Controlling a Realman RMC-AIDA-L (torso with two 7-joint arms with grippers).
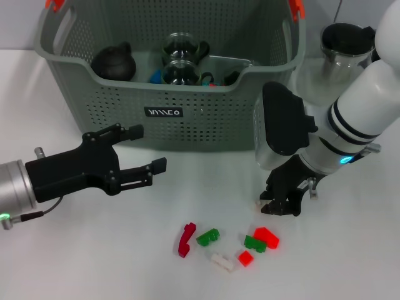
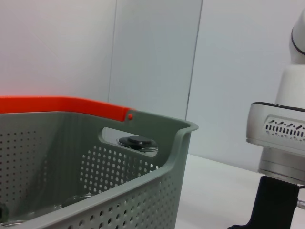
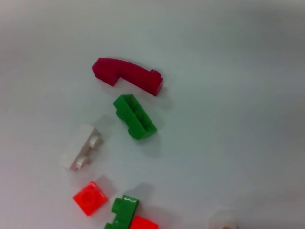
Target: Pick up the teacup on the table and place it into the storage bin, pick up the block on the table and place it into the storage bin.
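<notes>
Head view: a large grey-green perforated storage bin (image 1: 181,94) with orange handle clips stands at the back of a white surface (image 1: 75,250). Inside it lie a dark round teapot (image 1: 114,62) and two glass teacups (image 1: 181,59). No teacup remains on the surface, so the cup step looks done.

In front lies a loose cluster of small plastic blocks (image 1: 228,242): dark red, green, white and bright red. The left pincer (image 1: 150,150) hovers empty before the bin's front wall, its black fingers spread apart. The right pincer (image 1: 282,203) points down just beside the blocks; whether it is open or closed cannot be told. A glass teapot with a black lid (image 1: 342,50) stands to the bin's right.

Left wrist view: the bin's rim and orange handle fill the foreground.

Right wrist view: the blocks from above, a curved dark red block (image 3: 127,76), a green block (image 3: 135,117), a white block (image 3: 81,148). They look light, stiff and smooth, so likely slippery; pinching across flat opposite sides seems best.
</notes>
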